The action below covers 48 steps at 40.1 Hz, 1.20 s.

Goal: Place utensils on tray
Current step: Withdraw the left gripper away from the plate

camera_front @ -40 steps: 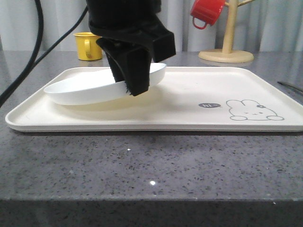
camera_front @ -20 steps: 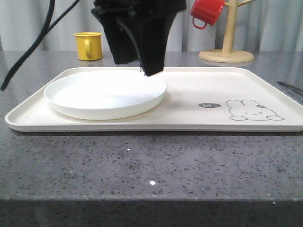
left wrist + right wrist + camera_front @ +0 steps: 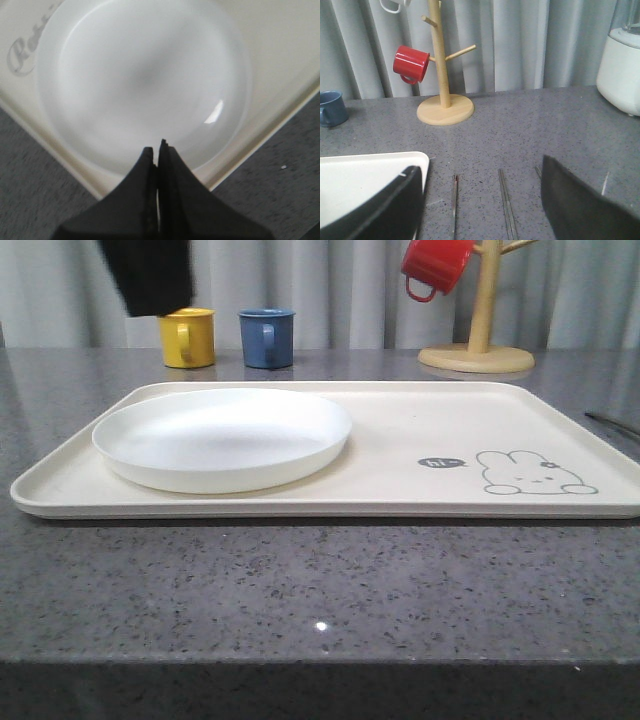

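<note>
The cream tray (image 3: 400, 490) with its rabbit drawing lies across the counter. My left gripper (image 3: 159, 146) is shut with nothing in it, hovering over the near rim of the white plate (image 3: 140, 80). In the front view my left arm (image 3: 150, 275) is high at the back left. My right gripper (image 3: 480, 167) is open above the counter beside the tray's corner (image 3: 375, 170). Under its gap lie steel utensils: a thin handle (image 3: 454, 200) and a pair of flat chopsticks (image 3: 506, 202). One utensil tip (image 3: 612, 421) pokes in at the right edge of the front view.
The white plate (image 3: 222, 435) sits flat on the tray's left half. A yellow mug (image 3: 187, 337) and a blue mug (image 3: 266, 337) stand behind the tray. A wooden mug tree (image 3: 478, 340) with a red mug (image 3: 437, 265) stands back right. A white appliance (image 3: 622, 70) stands further right.
My left gripper let go of the tilted plate, which now lies flat on the tray. The arm rose and pulled away to the back left, uncovering the blue mug.
</note>
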Each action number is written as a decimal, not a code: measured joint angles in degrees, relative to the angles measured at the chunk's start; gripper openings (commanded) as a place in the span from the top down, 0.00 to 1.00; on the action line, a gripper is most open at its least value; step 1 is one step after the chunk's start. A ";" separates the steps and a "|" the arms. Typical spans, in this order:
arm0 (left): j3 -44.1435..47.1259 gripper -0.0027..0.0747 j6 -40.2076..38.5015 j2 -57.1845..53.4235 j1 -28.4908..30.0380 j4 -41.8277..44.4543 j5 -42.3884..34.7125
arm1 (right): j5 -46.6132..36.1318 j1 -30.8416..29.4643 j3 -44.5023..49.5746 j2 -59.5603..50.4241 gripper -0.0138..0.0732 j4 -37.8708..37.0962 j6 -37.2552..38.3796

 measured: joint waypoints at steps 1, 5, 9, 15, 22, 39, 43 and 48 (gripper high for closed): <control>1.59 0.99 -0.37 -1.31 1.80 0.00 0.00 | 0.00 0.00 0.00 0.00 0.23 0.00 0.00; 7.82 0.99 -2.06 -7.17 8.15 -0.66 -1.62 | 0.00 0.00 0.00 0.00 0.23 0.00 0.00; 14.78 0.99 -3.23 -14.58 13.05 -1.95 -6.11 | 0.00 0.00 0.00 0.00 0.23 0.00 0.00; 26.09 0.99 -3.84 -27.10 18.28 -3.70 -15.12 | 0.00 0.00 0.00 0.00 0.23 0.00 0.00; 40.64 0.99 -3.94 -43.72 19.33 -4.63 -27.42 | 0.00 0.00 0.00 0.00 0.23 0.00 0.00; 64.75 0.99 -3.94 -83.18 19.45 -5.60 -37.90 | 0.04 0.00 0.00 0.00 0.23 0.00 0.00; 66.30 0.99 -3.94 -88.04 19.45 -5.77 -37.94 | 0.04 0.00 0.00 0.00 0.23 0.00 0.00; 66.85 0.99 -3.94 -89.85 19.45 -5.89 -38.36 | 0.04 0.00 0.00 0.00 0.23 0.00 0.00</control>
